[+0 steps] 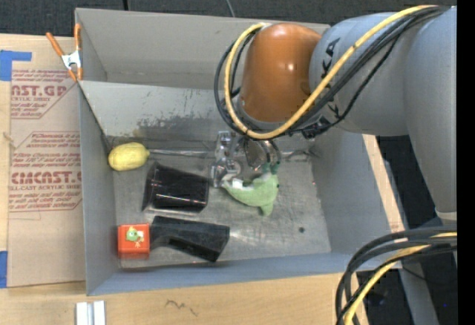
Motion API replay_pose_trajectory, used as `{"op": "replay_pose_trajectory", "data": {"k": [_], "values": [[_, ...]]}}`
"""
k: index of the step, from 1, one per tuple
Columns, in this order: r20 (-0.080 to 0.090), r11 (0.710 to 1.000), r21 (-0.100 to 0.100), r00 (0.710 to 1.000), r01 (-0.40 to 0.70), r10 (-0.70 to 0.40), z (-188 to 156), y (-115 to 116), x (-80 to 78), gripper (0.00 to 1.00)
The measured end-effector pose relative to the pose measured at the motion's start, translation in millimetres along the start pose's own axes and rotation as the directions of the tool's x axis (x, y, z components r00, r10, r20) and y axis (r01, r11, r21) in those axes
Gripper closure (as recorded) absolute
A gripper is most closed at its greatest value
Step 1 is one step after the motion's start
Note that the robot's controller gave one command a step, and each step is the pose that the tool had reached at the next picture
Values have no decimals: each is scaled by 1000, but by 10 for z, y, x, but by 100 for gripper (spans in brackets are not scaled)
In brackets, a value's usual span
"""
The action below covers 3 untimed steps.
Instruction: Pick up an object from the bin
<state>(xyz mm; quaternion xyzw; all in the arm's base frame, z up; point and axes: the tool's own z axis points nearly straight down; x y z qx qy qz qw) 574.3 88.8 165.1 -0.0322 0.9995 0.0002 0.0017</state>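
My gripper (241,164) hangs low in the middle of the bin, right under the arm's orange cover. A soft light-green thing (260,194) with a white end lies on the bin floor directly at the gripper's lower edge, touching it or partly under it. Just left of the gripper lies a black cup-shaped thing (175,190) on its side.
A second black, wedge-shaped thing (191,238) lies near the front wall, with a small orange block (133,239) to its left. A yellow lemon-like thing (128,156) sits by the left wall. The arm covers the bin's right rear part.
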Motion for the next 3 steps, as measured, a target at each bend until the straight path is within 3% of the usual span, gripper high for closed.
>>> {"op": "replay_pose_trajectory", "data": {"k": [1, 2, 3], "values": [[-2, 1000, -1, 1000, -14, 14, 159, -105, 16, 100], [-7, 1000, 1, 1000, 5, -5, -157, 28, -41, 100], [-2, 1000, -1, 1000, 31, -31, -404, -147, 231, 100]]}}
